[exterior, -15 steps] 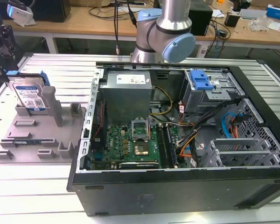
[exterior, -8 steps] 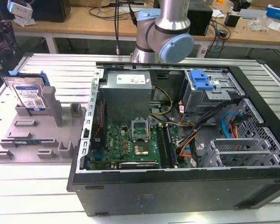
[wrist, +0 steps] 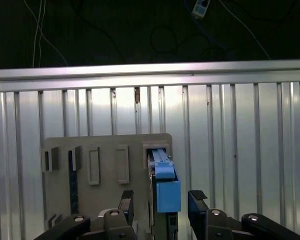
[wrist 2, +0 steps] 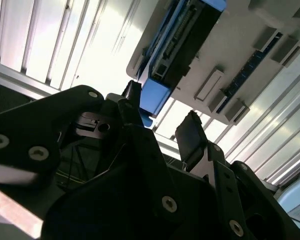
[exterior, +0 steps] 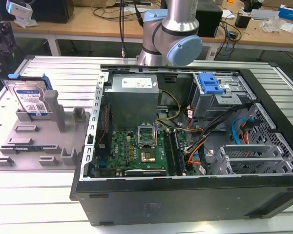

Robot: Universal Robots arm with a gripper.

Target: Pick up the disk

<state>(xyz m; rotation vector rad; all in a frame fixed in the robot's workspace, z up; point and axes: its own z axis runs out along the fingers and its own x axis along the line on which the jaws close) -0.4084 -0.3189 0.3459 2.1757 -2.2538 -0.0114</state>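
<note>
A ribbed metal table [exterior: 39, 195] is seen in a workshop. On it a grey tray [exterior: 19, 146] holds the disk [exterior: 31, 100] upright. Beside the tray lies an open computer case [exterior: 185, 200]. The pincer [wrist: 162, 197] is spread above the tray.

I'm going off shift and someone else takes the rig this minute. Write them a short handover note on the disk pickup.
Gripper: open, holding nothing. In the first wrist view its fingers sit either side of the disk's blue-railed edge, not touching it.
Disk: standing on edge in the grey fixture tray, at the exterior view's left, beside the open computer case.
Done: gripper lined up with the disk.
Left: disk not yet gripped or lifted.
</note>
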